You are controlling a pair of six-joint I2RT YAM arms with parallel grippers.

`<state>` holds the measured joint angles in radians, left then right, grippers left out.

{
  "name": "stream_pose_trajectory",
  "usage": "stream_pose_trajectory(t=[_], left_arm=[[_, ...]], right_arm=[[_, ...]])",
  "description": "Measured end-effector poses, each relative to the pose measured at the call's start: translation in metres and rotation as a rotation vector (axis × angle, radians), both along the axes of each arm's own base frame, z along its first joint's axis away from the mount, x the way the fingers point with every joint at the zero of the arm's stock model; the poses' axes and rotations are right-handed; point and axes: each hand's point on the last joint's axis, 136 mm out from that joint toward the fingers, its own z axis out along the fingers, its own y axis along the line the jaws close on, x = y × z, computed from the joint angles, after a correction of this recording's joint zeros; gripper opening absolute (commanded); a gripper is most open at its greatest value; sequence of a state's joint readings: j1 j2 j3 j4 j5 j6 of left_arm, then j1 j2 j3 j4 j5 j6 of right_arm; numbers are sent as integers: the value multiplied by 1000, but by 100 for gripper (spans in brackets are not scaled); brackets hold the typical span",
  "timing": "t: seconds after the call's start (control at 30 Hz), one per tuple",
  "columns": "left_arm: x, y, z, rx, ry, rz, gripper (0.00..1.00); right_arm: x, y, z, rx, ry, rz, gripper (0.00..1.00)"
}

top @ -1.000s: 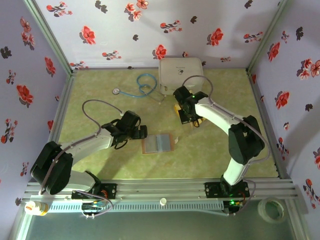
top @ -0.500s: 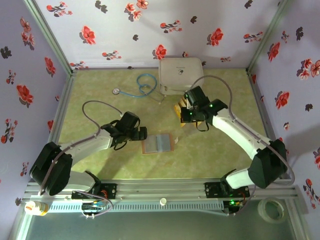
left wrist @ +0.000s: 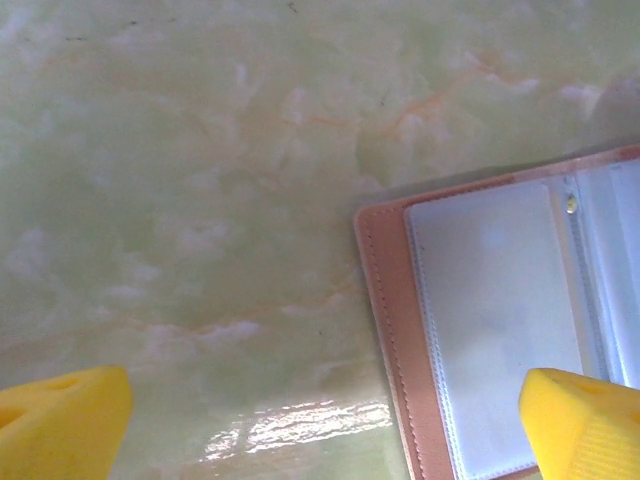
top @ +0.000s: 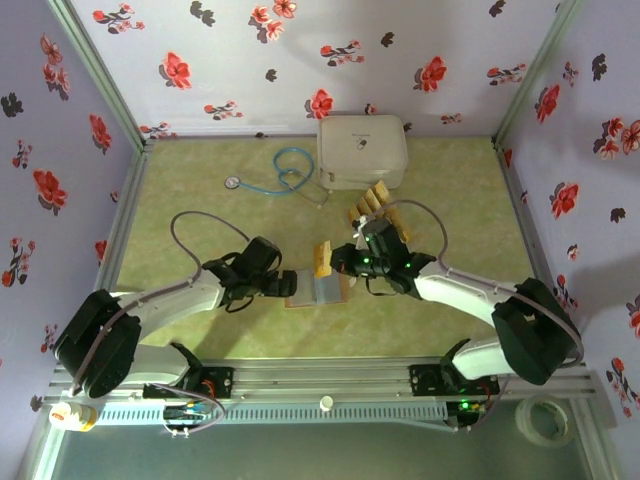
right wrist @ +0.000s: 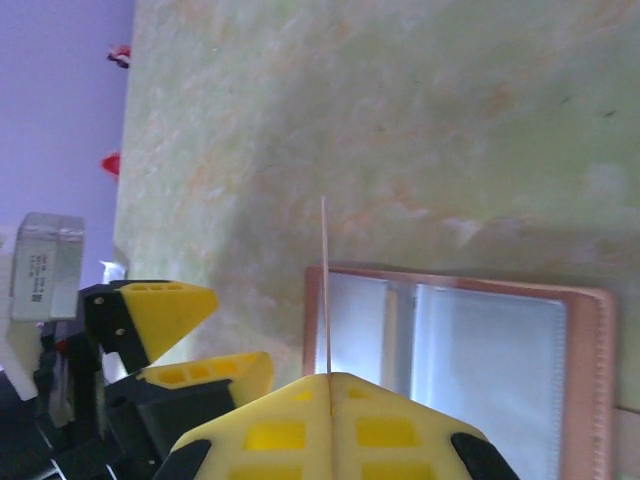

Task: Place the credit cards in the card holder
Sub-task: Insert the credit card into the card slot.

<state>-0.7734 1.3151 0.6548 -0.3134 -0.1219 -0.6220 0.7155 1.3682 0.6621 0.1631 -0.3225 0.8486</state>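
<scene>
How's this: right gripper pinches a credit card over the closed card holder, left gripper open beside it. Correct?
No. The card holder lies open, pale pockets up, as the right wrist view shows. The rest stands: right gripper pinches a credit card over it, left gripper open beside it.

white case (top: 362, 150) back centre | stethoscope (top: 285, 170) left of it | tape roll (top: 543, 420) front-right
</scene>
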Motion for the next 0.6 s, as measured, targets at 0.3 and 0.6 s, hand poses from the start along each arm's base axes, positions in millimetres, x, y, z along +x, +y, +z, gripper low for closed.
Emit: stream_pose_trajectory(t=[0.3,0.6], left_arm=[[-6,-8,-3,11,-8,-28,100],[-12,-4,-17,61,3,-17,100]], right_arm=[[-6,-6,-19,47,-28,-31,0],[-6,-5,-17,78,-63,-31,0]])
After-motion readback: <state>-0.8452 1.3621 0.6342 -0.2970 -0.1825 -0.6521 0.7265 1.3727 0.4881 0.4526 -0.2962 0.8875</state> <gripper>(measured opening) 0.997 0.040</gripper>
